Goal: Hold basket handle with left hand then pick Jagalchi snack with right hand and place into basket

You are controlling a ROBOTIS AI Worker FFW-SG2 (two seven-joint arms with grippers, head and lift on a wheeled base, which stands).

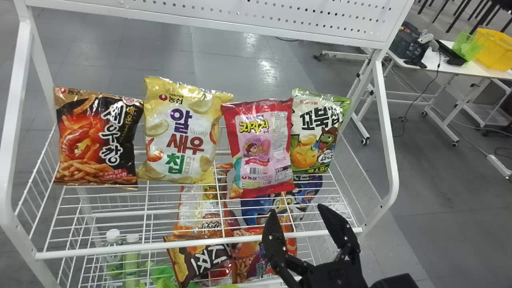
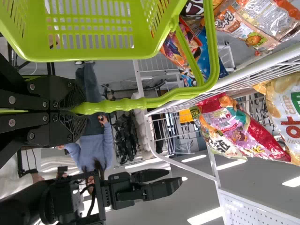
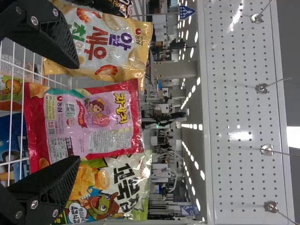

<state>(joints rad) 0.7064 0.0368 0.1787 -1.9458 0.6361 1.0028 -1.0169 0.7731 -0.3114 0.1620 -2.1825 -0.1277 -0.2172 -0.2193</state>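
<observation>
Jagalchi snack [image 1: 276, 148] stands slightly tilted on the wire shelf [image 1: 108, 208], a puffed pillow of shiny red and pink film with flattened, crinkled end seams. It sits between a glossy yellow bag [image 1: 182, 132] on its left and a green-and-white bag [image 1: 316, 132] on its right, whose near edge it overlaps in the head view. Farther left is a plump black-and-orange bag [image 1: 96, 138]. The right end effector [image 1: 297, 209] is spread wide, with nothing between its tapered black fingers [image 3: 51, 183]; their inner faces are finely ridged. It is in front of the snack and apart from it. The left end effector [image 2: 78, 108] is closed around the handle [image 2: 124, 105] of a bright green basket [image 2: 89, 51]. The basket is smooth plastic, its walls pierced by rows of slots, and the handle swells into rounded ridges at the grip.

The shelf is thin white rods framed by thicker, round-cornered tubing, with a perforated white panel [image 1: 256, 14] above. More crinkly packets [image 1: 200, 224] and capped bottles [image 1: 132, 256] lie beneath the wires. Beyond, grey floor tiles [image 1: 160, 60] catch glare, and a white table [image 1: 444, 66] on casters carries a yellow bin [image 1: 494, 50] and a pale green basket [image 1: 466, 46].
</observation>
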